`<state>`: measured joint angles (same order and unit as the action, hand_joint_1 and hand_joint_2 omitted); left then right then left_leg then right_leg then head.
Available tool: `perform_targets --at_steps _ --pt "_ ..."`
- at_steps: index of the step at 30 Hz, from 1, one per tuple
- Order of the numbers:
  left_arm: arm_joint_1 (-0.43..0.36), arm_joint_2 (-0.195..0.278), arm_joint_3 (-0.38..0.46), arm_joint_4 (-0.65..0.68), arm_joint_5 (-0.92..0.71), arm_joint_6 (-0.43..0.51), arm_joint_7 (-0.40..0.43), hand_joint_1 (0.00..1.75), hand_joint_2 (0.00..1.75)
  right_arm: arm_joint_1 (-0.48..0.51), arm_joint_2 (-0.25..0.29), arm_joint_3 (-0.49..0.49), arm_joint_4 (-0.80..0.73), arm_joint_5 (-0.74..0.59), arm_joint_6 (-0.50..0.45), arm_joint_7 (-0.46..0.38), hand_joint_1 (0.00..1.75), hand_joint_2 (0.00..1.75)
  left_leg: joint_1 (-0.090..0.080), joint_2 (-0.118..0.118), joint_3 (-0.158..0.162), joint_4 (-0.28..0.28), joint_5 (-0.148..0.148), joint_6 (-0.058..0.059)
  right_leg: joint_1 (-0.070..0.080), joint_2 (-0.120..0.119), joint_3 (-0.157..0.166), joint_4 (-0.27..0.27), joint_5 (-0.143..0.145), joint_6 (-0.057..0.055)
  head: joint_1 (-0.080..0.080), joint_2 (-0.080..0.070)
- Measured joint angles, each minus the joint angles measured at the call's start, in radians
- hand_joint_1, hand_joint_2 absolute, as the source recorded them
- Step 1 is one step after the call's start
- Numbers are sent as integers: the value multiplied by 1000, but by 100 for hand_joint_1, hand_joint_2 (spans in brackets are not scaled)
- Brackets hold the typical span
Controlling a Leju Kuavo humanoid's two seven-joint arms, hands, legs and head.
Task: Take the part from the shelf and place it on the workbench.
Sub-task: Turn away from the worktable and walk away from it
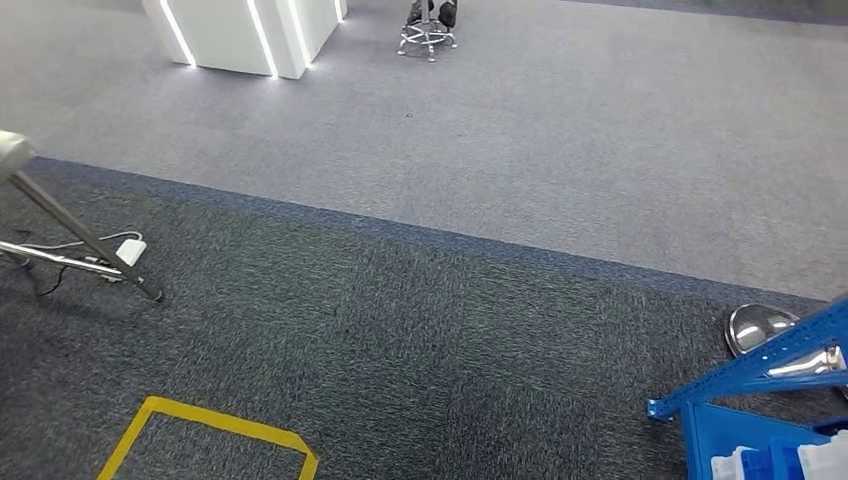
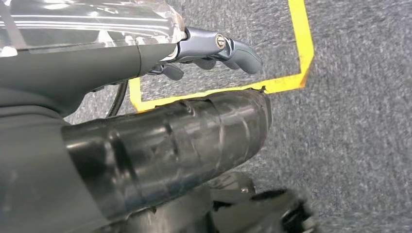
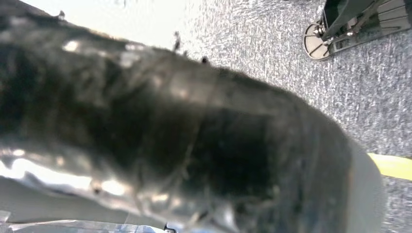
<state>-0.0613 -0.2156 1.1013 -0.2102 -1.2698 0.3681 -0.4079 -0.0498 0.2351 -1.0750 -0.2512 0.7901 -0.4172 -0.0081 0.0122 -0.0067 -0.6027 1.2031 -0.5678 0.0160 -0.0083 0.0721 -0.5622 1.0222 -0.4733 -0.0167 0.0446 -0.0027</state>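
Head view is looking down at carpet; the blue shelf [image 1: 760, 375] is just entering at the lower right edge, so the robot is judged to be approaching or turning toward it, pick-up not yet begun. White-and-blue items [image 1: 790, 462] are sitting in the shelf's lower tray; possibly the part, but too cropped to confirm. Left hand [image 2: 214, 48] is hanging beside the body above the yellow floor tape [image 2: 301, 48], fingers loosely extended, holding nothing, presumably parked while walking. Right hand: its wrist view is blurred dark, state cannot be told. A tripod leg [image 1: 85, 240] is standing at left.
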Motion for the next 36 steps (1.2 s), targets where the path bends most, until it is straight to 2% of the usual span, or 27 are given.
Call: perform_targets --at_steps 2,3,4,5,6,7,8,10,11,12,13,14,15,17,18,19,21,23,25,26,27,28,29,30,32,34,36 --pt "0 0 0 0 0 0 -1 0 0 -2 0 0 1 1 3 1 0 0 0 -53 50 -130 60 9 0 26 -3 4 0 5 0 0" --pt "0 0 0 0 0 0 -1 0 0 -2 -1 0 2 1 4 1 0 0 0 -73 62 -166 70 11 -1 37 -7 5 1 10 1 0" --pt "-2 1 0 0 0 0 -2 0 0 -2 -1 0 3 1 5 1 0 0 -2 -83 67 -180 71 12 -4 47 -10 5 3 16 1 0" --pt "-3 0 0 0 0 0 -4 0 0 -2 -2 0 3 2 6 1 0 0 -4 -74 69 -184 73 13 -6 60 -14 3 6 24 1 0" --pt "-5 0 0 0 1 0 -5 0 0 0 -3 0 4 2 7 1 0 0 -3 -61 71 -189 77 18 -7 61 -16 3 7 30 1 0" --pt "-6 -1 0 0 1 -1 -7 0 0 0 -4 0 4 2 8 1 0 0 -1 -48 74 -195 82 25 -6 48 -20 10 1 36 1 0" --pt "-5 -2 0 0 1 -1 -9 0 0 0 -5 0 4 3 9 1 0 0 1 -33 75 -202 86 31 -4 22 -32 34 -16 39 2 0" --pt "-4 -2 0 0 1 -1 -12 0 0 -3 -7 0 4 3 11 0 0 0 0 -3 75 -207 88 40 -2 -37 -82 139 -79 44 4 0" --pt "-3 -3 0 0 1 -1 -12 0 0 -4 -8 0 4 3 12 0 0 0 -1 14 75 -206 88 41 -4 -51 -113 203 -108 47 4 0" --pt "-3 -3 0 0 1 -1 -12 0 0 -4 -9 0 4 3 12 0 0 0 -2 30 74 -206 86 42 -6 -58 -134 250 -123 50 4 0" --pt "-3 -3 0 0 1 -1 -12 0 0 -4 -10 0 4 3 12 0 0 0 -3 46 75 -205 85 41 -7 -63 -139 264 -119 53 4 0" --pt "-3 -3 0 0 1 -1 -12 0 0 -3 -12 0 4 4 12 1 0 0 -3 59 76 -204 83 40 -9 -68 -123 239 -96 55 4 0" --pt "-4 -4 0 0 0 -1 -11 0 0 -2 -13 0 4 4 12 1 0 0 -3 70 78 -203 80 38 -10 -79 -91 181 -63 55 4 0" --pt "-5 -4 0 0 -1 0 -8 0 0 -4 -16 0 4 5 12 2 0 0 -5 89 81 -197 73 29 -6 -121 -23 54 -17 48 4 0" --pt "-6 -5 0 0 -2 0 -6 0 0 -5 -17 0 4 6 12 2 0 0 -7 98 83 -194 69 23 -2 -135 -5 17 -9 42 4 0" --pt "-7 -5 0 0 -2 0 -4 0 0 -6 -17 0 4 7 12 3 0 0 -9 106 85 -193 67 17 2 -140 -1 3 -10 36 4 0" --pt "-11 -5 0 0 -3 0 -3 0 0 -5 -18 0 4 9 12 3 0 0 -10 118 90 -193 62 6 3 -119 -2 2 -6 24 4 0" --pt "-14 -5 0 0 -6 0 -4 0 0 -6 -19 0 4 9 12 4 0 0 -6 86 84 -167 37 -4 -3 -100 -1 -4 -1 12 4 0" --pt "-13 -5 0 0 -9 -1 -5 0 0 -9 -20 0 4 9 12 4 0 0 -2 37 41 -65 -25 -11 -4 -80 -2 -7 4 2 3 0" --pt "-12 -5 0 0 -10 -1 -6 0 0 -10 -21 0 4 9 12 4 0 0 -2 26 10 2 -56 -12 -3 -68 -4 -6 5 0 3 0" --pt "-10 -5 0 0 -10 -1 -6 0 0 -11 -21 0 4 9 12 4 0 0 -1 20 -17 59 -76 -13 -2 -56 -5 -5 5 -1 3 0" --pt "-9 -5 0 0 -10 -1 -6 0 0 -10 -21 0 4 9 12 4 0 0 -1 17 -31 85 -75 -12 -1 -42 -7 -3 6 -2 3 0" --pt "-9 -5 0 0 -10 -1 -6 0 0 -9 -21 0 4 9 12 4 0 0 -1 15 -26 71 -53 -10 -1 -28 -7 -1 6 -2 3 0" --pt "-8 -5 0 0 -10 -2 -8 0 0 -9 -21 0 4 9 12 4 0 0 -1 9 -6 23 -17 -6 -1 -14 -7 1 5 -1 3 0" --pt "-9 -4 0 0 -11 -3 -11 0 0 -10 -21 0 5 9 12 4 0 0 -1 -30 49 -111 48 3 0 11 -9 5 6 2 3 0" --pt "-10 -2 0 0 -11 -4 -13 0 0 -12 -20 0 6 8 13 4 0 0 -2 -60 74 -179 67 8 -1 32 -15 7 8 13 4 0" --pt "-12 -3 -1 0 -12 -4 -12 0 0 -9 -20 0 7 8 13 4 0 0 -3 -47 77 -187 69 13 -3 50 -19 4 13 28 4 0"
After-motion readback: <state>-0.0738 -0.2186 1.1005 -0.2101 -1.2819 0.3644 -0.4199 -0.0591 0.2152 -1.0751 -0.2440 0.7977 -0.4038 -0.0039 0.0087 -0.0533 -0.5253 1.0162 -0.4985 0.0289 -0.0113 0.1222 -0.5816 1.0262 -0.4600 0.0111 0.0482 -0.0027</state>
